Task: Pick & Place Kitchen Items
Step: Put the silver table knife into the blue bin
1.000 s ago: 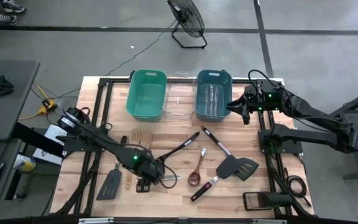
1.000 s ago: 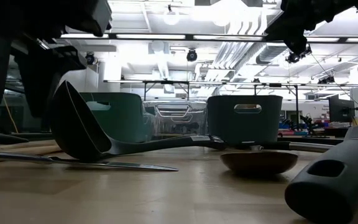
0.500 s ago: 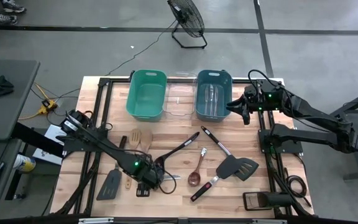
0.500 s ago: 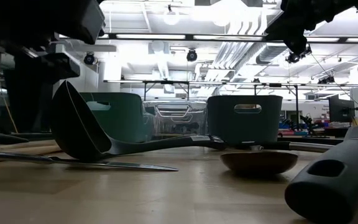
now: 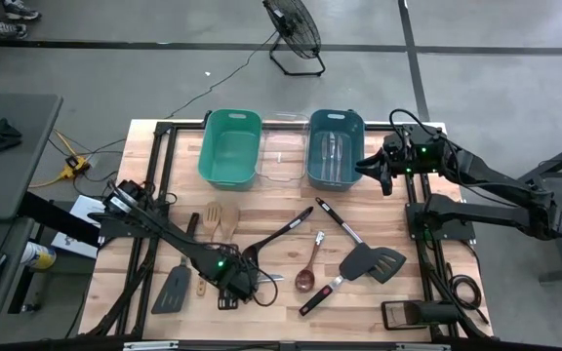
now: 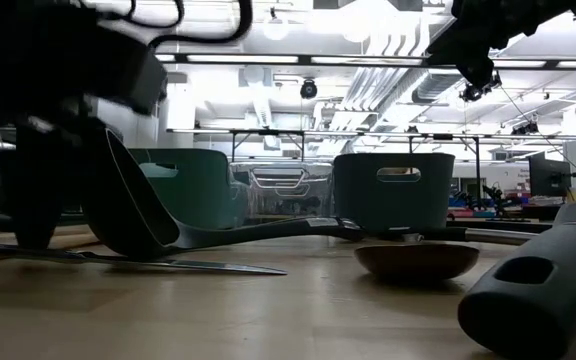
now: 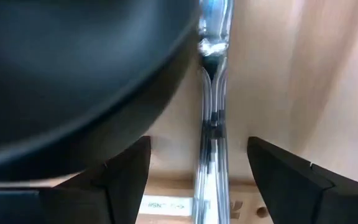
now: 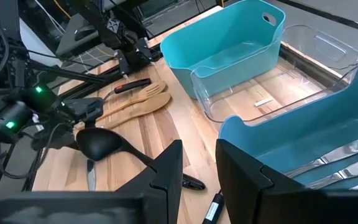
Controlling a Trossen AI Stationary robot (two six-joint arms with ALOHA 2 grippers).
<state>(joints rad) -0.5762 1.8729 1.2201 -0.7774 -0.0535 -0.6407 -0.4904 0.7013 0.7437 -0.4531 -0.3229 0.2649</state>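
Note:
My left gripper (image 5: 237, 285) is low over the table's near left part, open. In the left wrist view (image 7: 197, 180) its two fingers stand on either side of a slim silver utensil (image 7: 213, 124) without touching it. The utensil lies flat on the wood, beside the bowl of a black ladle (image 7: 73, 74). The ladle (image 5: 276, 239) lies with its bowl on the table and its handle toward the far right. My right gripper (image 5: 379, 177) hangs beside the blue bin (image 5: 335, 146), empty, with a narrow gap between its fingers (image 8: 199, 162).
Two wooden utensils (image 5: 218, 214), a black spatula (image 5: 176, 288), a brown spoon (image 5: 308, 268), a slotted black spatula (image 5: 374, 261), a red-handled tool (image 5: 320, 295) and another black utensil (image 5: 338, 222) lie about. A green bin (image 5: 230, 146) and a clear bin (image 5: 283, 156) stand at the far edge. The blue bin holds silver cutlery (image 8: 328, 158).
My left gripper has gone down and a little toward the table's near edge, coming low over the silver utensil beside the ladle's bowl. The utensils have stayed where they were.

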